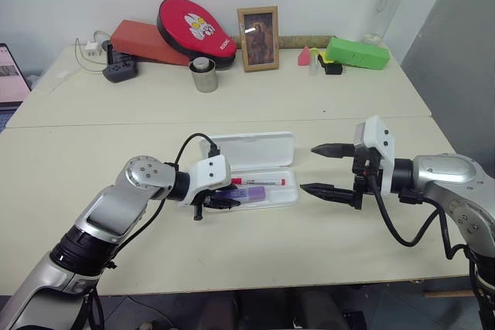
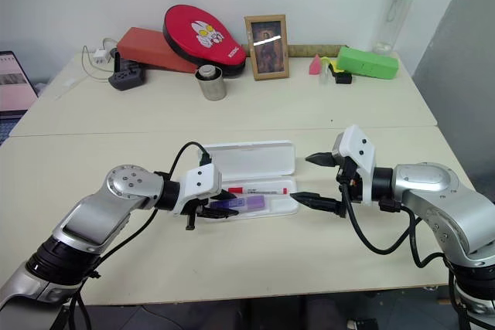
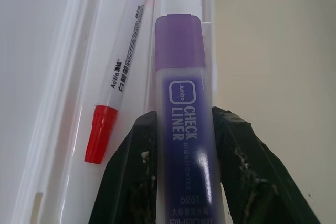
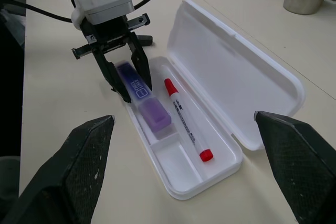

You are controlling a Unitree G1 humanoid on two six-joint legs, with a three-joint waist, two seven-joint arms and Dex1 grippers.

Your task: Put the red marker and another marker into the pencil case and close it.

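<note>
Lying in the open pencil case (image 4: 231,66) at frame center: red marker (image 4: 186,119); left gripper (image 4: 128,80) clamping purple marker (image 4: 144,100); right gripper (image 1: 329,169) gaping; lid awaiting closing.

The left gripper (image 4: 126,80) is sitting over the near-left end of the pencil case (image 4: 252,145), its fingers flanking the purple marker (image 4: 144,100) and blocking that end. The raised lid (image 1: 251,148) is walling off the far side. Bare table (image 1: 255,253) is lying open in front, and the right gripper (image 1: 331,169) is standing spread off the case's right end.
</note>
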